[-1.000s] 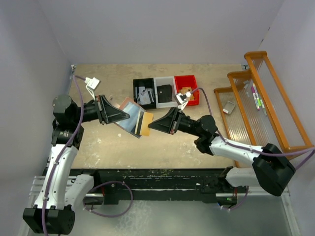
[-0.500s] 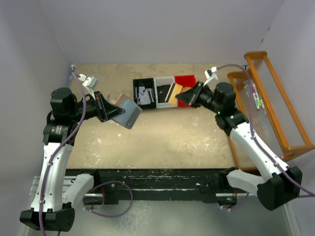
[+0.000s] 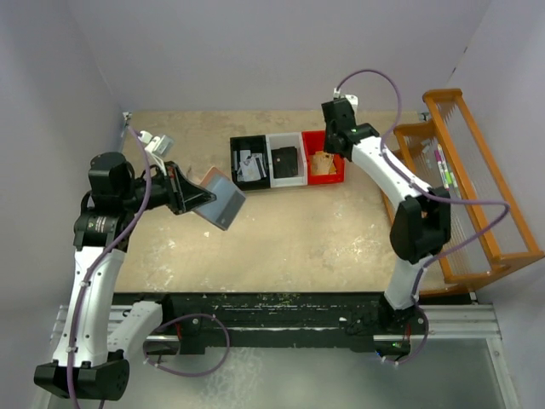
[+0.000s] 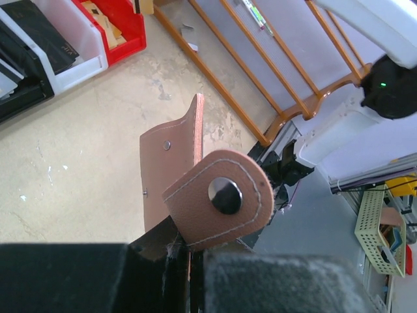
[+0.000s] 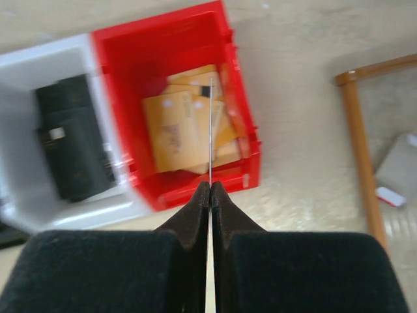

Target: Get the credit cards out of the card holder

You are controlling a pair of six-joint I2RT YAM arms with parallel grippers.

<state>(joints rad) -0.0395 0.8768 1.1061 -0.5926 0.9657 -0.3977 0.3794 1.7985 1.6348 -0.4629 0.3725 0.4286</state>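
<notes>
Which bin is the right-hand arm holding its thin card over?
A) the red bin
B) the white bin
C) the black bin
A: in the right wrist view the right gripper pinches the card edge-on, directly above the red bin, which already has tan cards lying in it.
</notes>
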